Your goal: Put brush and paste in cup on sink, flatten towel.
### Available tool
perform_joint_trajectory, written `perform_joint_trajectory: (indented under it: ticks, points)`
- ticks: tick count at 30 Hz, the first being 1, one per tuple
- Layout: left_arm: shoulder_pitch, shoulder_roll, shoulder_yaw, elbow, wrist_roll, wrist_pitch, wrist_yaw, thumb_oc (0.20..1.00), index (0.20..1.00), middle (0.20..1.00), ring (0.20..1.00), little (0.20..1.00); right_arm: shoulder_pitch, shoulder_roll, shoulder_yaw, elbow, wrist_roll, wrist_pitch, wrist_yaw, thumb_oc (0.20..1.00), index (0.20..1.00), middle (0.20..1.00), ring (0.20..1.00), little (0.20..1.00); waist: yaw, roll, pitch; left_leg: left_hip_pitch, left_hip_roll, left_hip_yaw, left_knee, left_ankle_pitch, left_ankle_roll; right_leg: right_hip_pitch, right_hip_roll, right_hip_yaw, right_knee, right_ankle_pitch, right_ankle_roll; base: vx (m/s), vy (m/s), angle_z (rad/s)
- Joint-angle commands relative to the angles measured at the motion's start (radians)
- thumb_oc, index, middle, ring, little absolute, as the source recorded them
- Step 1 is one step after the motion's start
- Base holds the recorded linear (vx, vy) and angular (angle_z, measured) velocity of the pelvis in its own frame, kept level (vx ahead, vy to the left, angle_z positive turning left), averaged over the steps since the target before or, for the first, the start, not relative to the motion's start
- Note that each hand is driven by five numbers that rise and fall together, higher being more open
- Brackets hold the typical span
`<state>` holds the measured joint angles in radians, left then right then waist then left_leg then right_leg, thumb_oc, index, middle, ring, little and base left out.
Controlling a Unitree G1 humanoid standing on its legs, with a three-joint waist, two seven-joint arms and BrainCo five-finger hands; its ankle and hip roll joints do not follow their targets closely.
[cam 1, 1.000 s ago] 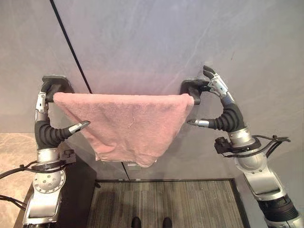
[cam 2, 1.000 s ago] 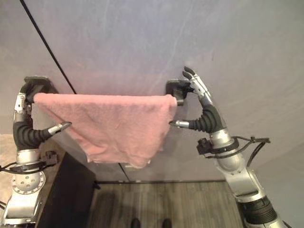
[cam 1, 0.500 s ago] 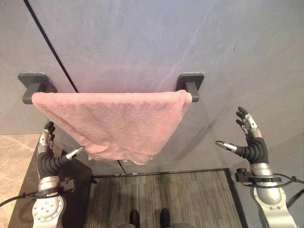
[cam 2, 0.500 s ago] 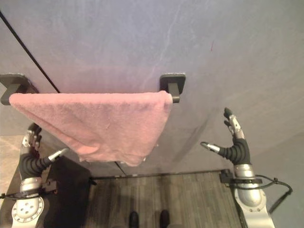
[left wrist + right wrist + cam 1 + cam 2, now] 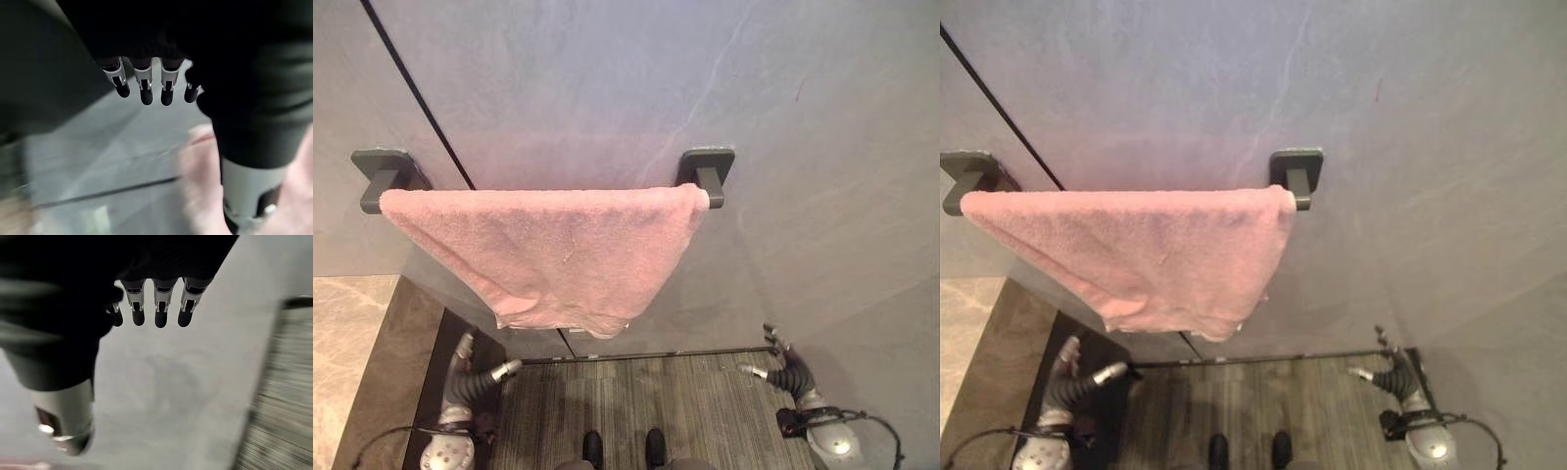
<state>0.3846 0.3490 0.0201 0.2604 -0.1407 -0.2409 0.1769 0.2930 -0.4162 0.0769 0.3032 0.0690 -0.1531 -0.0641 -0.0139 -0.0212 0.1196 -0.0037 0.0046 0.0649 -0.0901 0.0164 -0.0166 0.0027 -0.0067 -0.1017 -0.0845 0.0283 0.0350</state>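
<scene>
I see the pink towel [image 5: 553,250] draped over the wall bar [image 5: 704,180], well above both hands. Left hand [image 5: 470,377] and right hand [image 5: 783,369] hang low, fingers [image 5: 145,85] loosely extended, empty.

No text, label or number is readable.

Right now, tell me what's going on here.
Nothing is being handled. A pink towel hangs spread over a dark wall rail, its lower edge dipping to one side rather than level. The left hand and the right hand are both low, well below the towel and apart from it, with fingers relaxed and holding nothing. Below them lies a grey striped mat.
</scene>
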Motion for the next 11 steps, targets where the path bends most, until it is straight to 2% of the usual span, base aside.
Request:
perform_joint_trajectory:
  ticks: [1,11]
  points:
    - [-0.067,0.046,-0.006,0.086,0.000,-0.008,-0.014,1.000,1.000,1.000,1.000,1.000,-0.089,0.031,0.037,0.114,0.092,-0.008,-0.011,1.000,1.000,1.000,1.000,1.000,0.010,-0.035,-0.045,-0.002,0.071,0.019,0.003,0.009,-0.069,-0.008,-0.196,-0.015,0.039,0.052,0.149,-0.01,-0.025,0.04]
    - [-0.143,0.038,-0.062,0.280,0.018,0.027,-0.019,1.000,1.000,1.000,1.000,1.000,-0.154,0.054,0.072,0.295,0.096,0.009,-0.016,1.000,1.000,1.000,1.000,1.000,0.004,-0.031,-0.044,-0.005,0.079,0.019,0.003,0.014,-0.073,-0.009,-0.189,-0.015,0.040,0.049,0.144,0.00,-0.003,0.01]
